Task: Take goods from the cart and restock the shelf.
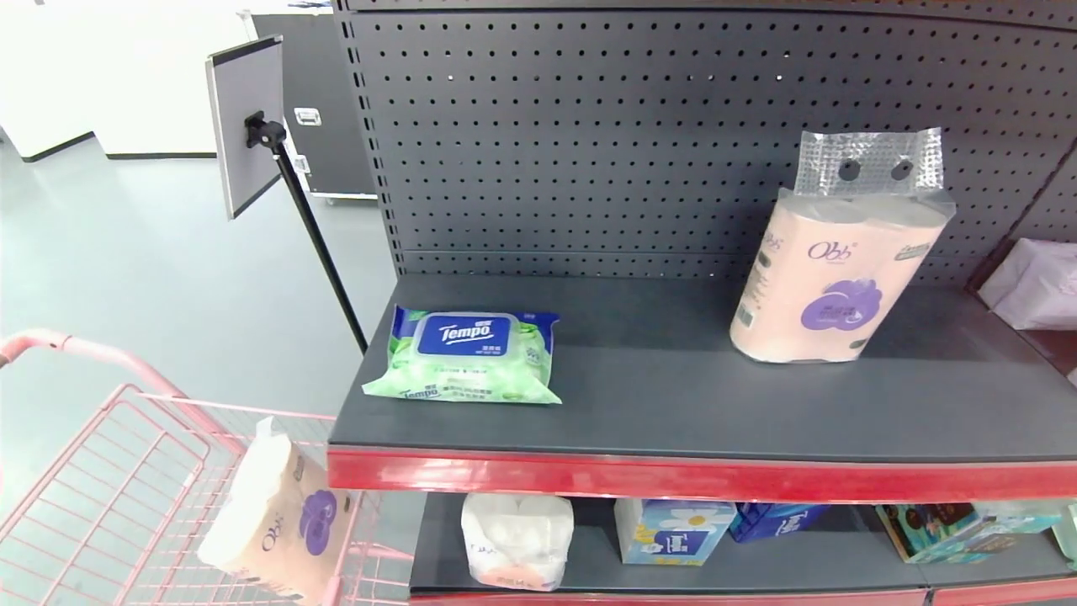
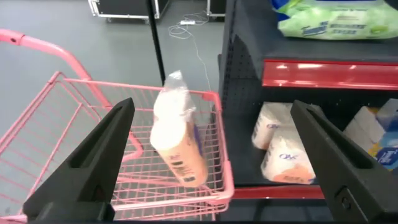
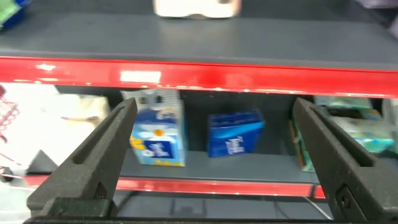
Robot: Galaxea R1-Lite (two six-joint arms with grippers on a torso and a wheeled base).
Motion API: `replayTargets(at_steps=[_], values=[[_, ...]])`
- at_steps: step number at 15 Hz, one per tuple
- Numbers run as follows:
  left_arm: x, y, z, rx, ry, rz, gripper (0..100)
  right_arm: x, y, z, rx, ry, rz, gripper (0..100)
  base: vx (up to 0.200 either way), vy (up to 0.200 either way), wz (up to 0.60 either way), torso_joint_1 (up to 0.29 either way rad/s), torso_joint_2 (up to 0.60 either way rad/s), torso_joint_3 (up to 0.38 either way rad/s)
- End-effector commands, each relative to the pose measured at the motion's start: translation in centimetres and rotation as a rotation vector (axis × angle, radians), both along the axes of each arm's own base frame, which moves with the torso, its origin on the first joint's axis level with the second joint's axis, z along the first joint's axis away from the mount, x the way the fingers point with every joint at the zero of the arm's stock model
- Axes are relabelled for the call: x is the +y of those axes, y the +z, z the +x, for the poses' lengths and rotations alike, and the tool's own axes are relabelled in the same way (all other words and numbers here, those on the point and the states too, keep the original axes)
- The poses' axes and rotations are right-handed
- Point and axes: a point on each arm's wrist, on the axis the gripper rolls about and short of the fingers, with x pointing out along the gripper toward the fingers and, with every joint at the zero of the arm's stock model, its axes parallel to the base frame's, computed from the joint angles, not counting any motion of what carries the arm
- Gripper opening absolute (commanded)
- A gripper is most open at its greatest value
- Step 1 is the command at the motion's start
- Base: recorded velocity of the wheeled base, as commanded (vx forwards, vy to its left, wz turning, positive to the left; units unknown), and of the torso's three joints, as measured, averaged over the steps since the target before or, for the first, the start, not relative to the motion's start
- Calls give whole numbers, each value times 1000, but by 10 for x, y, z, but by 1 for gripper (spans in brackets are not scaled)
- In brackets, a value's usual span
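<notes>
Head view: wipes [image 1: 467, 358] and roll pack [image 1: 829, 278] on shelf [image 1: 673, 404], 1 tissue pack [image 1: 273, 513] waiting in cart [image 1: 252, 412]; my left fingers [image 2: 93, 168] and right fingers [image 3: 93, 162] apart, empty.

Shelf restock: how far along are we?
Done: wipes pack and one tissue roll pack sit on the upper shelf. In hand: nothing; left end effector and right end effector are open and empty. Left: a second roll pack leans in the pink cart.

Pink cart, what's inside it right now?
One peach pack of toilet rolls stands tilted in the pink cart, by the side nearest the shelf. Wire floor shows around it; the spot under the pack is covered.
</notes>
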Motion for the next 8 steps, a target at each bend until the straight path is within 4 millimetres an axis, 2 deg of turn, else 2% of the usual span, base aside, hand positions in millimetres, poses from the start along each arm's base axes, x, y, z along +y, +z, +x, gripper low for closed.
replayTargets(at_steps=[1,5,8], values=[[0,0,0,0,0,1,100,0,0,0,1,1,-1,100,0,200,0,-2,7,2],[0,0,0,0,0,1,100,0,0,0,1,1,-1,100,0,200,0,2,1,0],[0,0,0,0,0,-1,100,0,0,0,1,1,-1,100,0,0,0,0,0,0]])
